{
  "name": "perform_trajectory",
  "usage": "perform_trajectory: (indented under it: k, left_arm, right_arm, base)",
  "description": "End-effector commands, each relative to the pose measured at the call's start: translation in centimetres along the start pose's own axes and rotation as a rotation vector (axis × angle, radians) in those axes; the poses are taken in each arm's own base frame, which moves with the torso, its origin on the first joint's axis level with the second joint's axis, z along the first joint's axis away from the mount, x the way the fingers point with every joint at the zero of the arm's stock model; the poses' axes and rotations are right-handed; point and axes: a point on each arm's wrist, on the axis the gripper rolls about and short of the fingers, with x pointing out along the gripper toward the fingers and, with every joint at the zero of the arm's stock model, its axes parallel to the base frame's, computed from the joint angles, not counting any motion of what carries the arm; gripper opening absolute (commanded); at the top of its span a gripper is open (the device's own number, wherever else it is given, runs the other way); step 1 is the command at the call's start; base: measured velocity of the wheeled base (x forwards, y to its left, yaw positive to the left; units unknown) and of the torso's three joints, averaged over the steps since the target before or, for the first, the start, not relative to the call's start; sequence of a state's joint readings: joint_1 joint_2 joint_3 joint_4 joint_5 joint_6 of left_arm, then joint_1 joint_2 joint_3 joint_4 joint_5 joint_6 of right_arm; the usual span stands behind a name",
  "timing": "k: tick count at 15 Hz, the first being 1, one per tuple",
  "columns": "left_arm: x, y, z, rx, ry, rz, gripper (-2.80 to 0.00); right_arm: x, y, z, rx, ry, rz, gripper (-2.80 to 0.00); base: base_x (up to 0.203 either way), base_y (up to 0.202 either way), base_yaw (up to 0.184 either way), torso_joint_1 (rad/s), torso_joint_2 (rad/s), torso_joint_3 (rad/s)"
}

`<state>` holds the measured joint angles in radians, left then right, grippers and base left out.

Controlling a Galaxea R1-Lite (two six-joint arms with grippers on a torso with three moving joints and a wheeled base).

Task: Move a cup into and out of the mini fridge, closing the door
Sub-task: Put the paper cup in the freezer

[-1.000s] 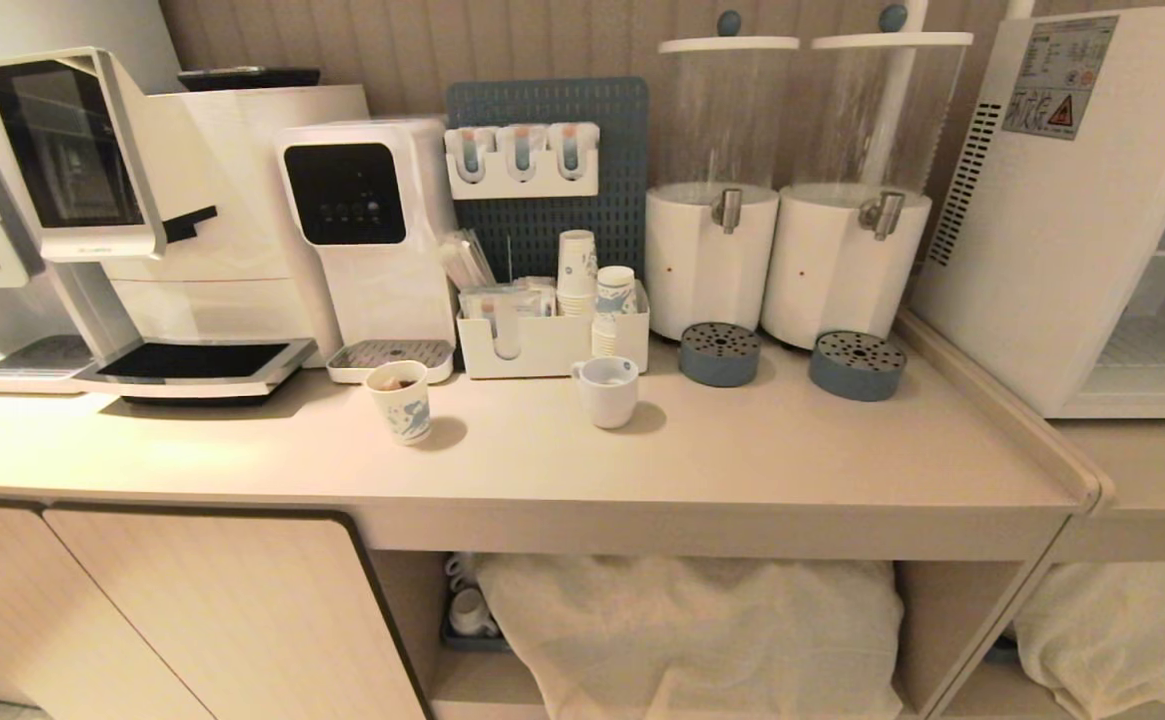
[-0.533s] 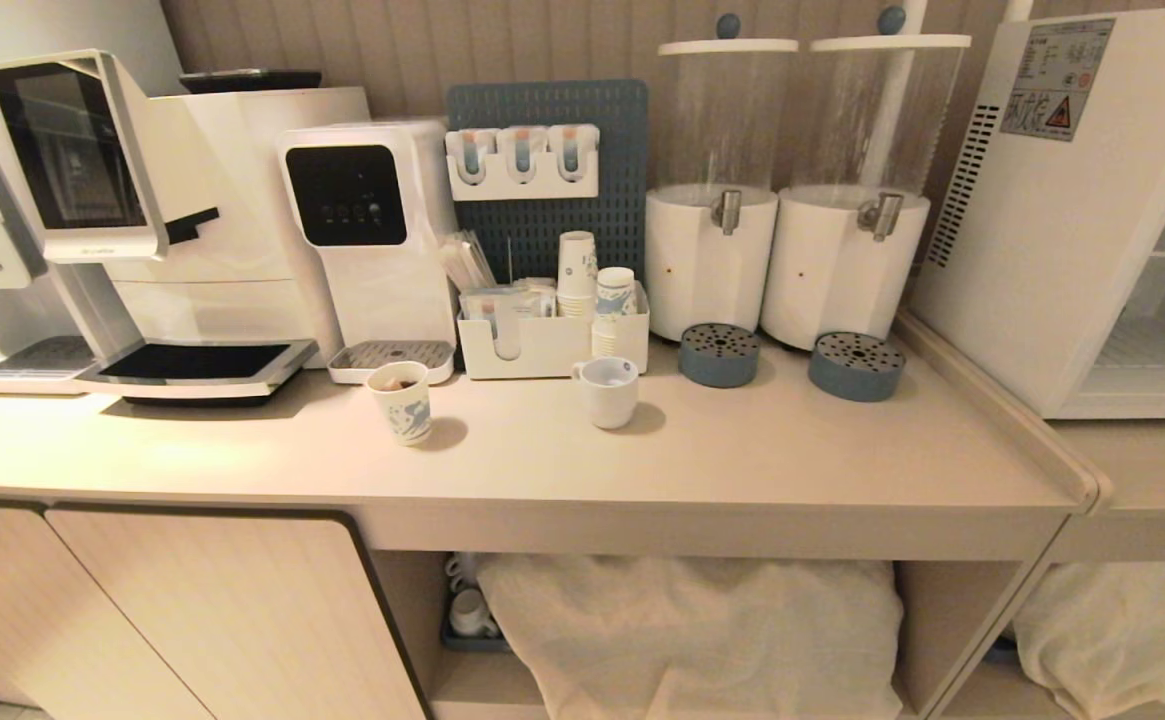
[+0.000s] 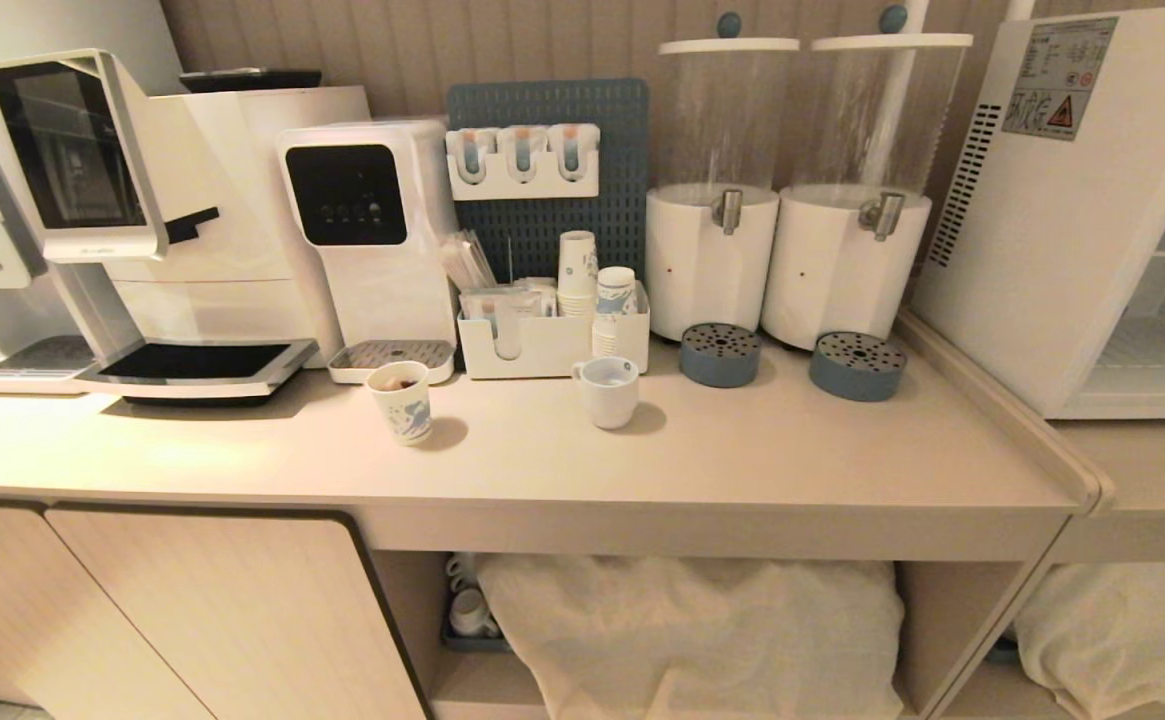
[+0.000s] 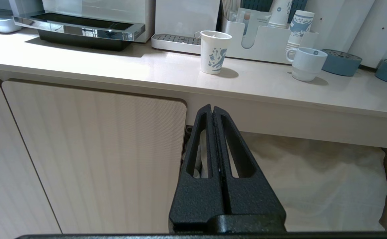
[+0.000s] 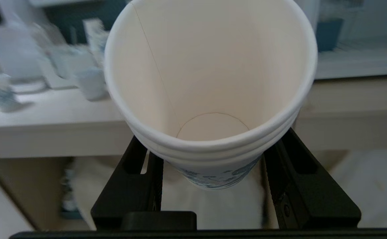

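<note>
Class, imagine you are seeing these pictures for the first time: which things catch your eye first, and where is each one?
The white paper cup fills the right wrist view, empty, with layered rims, clamped between the right end effector fingers below counter height. On the counter stand a blue-printed paper cup and a white mug, with the white mini fridge at the far right. The left end effector hangs shut before the cabinet door.
</note>
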<state>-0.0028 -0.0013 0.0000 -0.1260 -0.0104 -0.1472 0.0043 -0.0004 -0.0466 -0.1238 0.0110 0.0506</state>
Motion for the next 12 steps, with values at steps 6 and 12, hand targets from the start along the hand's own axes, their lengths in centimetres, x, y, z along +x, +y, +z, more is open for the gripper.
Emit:
perform_trajectory:
  k: [6,12]
  left_arm:
    - [0.16,0.17,-1.12,0.001,0.035,0.005,-2.80]
    - [0.16,0.17,-1.12,0.003,0.035,0.005,-2.80]
  right_arm:
    - [0.04,-0.14,-2.59,-0.070,0.187,-0.007,-2.80]
    - [0.06,-0.14,-2.58,-0.070,0.180,-0.007,-2.80]
  base:
    - [0.000,0.000,0.000,0.000,0.00,0.000]
    - [0.002,-0.025,0.004,0.002,0.00,0.000]
